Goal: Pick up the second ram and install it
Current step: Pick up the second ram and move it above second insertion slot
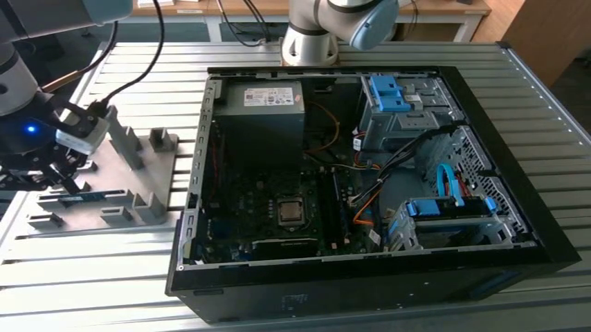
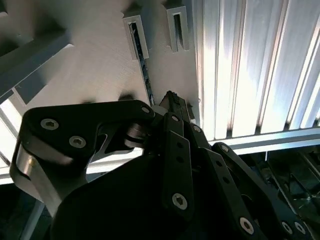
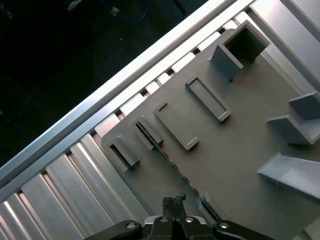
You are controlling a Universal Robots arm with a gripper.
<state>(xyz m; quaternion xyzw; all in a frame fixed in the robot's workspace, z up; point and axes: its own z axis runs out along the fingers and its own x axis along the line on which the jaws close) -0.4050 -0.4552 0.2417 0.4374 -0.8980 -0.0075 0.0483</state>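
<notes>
grey holder plate (image 1: 138, 176) on the counter (image 1: 369, 55) carries the second memory stick (image 1: 88, 197) on edge, just below the narrow-drawn claw (image 1: 63, 182), its long axis running from the claw toward the exterior view's right.

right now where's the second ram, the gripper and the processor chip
second ram (image 1: 88, 197), exterior view, its blue label strip
gripper (image 3: 173, 201), first wrist view, its dark front end
processor chip (image 1: 291, 211), exterior view, middle of its silver top
</notes>
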